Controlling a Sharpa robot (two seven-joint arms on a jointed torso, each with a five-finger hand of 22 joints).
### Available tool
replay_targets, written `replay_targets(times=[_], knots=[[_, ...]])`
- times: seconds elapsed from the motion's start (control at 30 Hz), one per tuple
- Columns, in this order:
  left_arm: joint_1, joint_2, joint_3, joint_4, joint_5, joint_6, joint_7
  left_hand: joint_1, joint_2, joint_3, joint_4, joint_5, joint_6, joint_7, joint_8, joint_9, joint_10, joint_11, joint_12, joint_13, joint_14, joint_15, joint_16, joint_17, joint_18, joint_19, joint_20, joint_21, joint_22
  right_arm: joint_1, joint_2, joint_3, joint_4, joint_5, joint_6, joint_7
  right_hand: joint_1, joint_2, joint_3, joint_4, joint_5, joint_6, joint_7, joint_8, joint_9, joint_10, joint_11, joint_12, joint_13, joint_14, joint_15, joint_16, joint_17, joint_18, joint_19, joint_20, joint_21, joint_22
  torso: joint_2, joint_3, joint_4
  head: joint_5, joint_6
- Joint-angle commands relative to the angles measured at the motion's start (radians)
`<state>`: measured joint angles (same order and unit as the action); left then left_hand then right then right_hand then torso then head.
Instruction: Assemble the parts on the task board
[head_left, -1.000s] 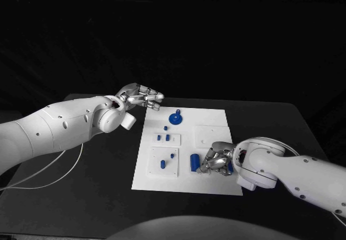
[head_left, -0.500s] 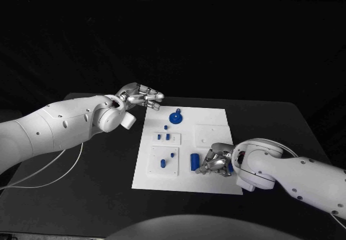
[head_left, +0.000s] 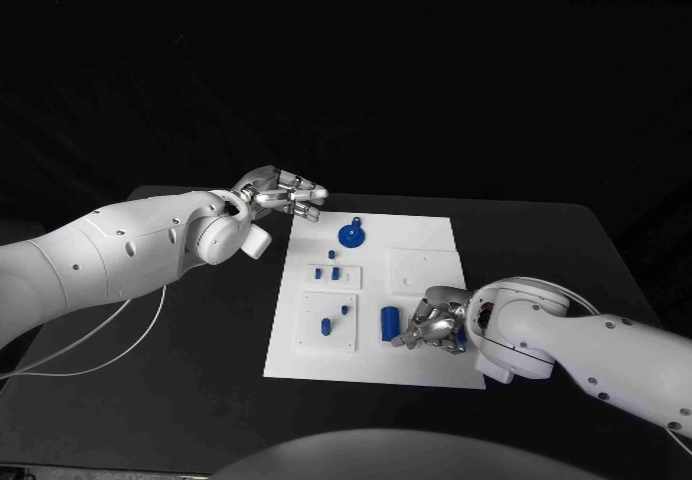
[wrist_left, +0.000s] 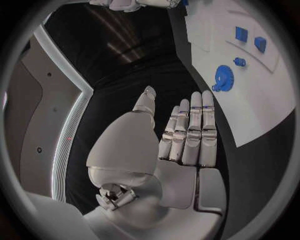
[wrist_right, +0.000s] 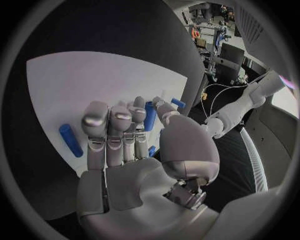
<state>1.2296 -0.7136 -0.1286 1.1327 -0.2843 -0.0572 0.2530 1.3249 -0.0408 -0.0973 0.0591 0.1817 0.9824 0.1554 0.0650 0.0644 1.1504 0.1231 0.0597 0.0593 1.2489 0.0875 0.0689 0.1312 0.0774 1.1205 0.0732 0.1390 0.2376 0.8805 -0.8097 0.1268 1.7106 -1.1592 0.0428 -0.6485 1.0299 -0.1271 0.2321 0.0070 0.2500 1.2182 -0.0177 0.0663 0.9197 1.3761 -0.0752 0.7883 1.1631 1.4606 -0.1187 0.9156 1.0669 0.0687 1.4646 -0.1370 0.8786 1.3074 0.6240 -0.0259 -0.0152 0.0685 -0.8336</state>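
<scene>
Nearest us, the right hand (head_left: 434, 322) sits low over the near right part of the flat white rectangular task board (head_left: 433, 235). Its fingers are curled beside a blue cylindrical part (wrist_right: 149, 115), as the right wrist view shows. We don't take that as a grasp.

Just beside it lies a second blue cylinder (head_left: 389, 322), loose on the board. A raised white block with small blue pegs (head_left: 329, 323) sits beyond that toward the left.

Farther off, a round blue gear-like part (head_left: 351, 237) rests near the board's far end.

Farthest, the left hand (head_left: 284, 194) hovers off the board's far left corner over the black desk (head_left: 202, 330), fingers straight and apart, holding nothing.

Our judgement: the part should be grasped, kept upright, lifted clear of its neighbour, then aligned squarely before seating.

No readable writing or labels.
</scene>
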Motion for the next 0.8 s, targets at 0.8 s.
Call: replay_targets(times=[0.8], knots=[[-0.002, -0.010, -0.001, 0.007, 0.027, -0.073, 0.092, 0.012, 0.025, -0.010, -0.019, 0.011, 0.017, -0.009, 0.000, 0.001, 0.021, -0.010, 0.004, 0.001, 0.017, -0.003, -0.001, 0.002, -0.009, 0.008, -0.005, 0.016, -0.004, 0.014, -0.171, 0.143, -0.038, -0.051, 0.088, 0.086, 0.064, 0.043, -0.058, -0.030, 0.003, -0.029, 0.029, -0.003, -0.244, -0.001, 0.013, 0.034, 0.022, 0.001, 0.005, 0.009, 0.008, -0.003, 0.064, 0.003, 0.010, 0.096, 0.001, 0.0016, 0.0000, -0.044, 0.030]])
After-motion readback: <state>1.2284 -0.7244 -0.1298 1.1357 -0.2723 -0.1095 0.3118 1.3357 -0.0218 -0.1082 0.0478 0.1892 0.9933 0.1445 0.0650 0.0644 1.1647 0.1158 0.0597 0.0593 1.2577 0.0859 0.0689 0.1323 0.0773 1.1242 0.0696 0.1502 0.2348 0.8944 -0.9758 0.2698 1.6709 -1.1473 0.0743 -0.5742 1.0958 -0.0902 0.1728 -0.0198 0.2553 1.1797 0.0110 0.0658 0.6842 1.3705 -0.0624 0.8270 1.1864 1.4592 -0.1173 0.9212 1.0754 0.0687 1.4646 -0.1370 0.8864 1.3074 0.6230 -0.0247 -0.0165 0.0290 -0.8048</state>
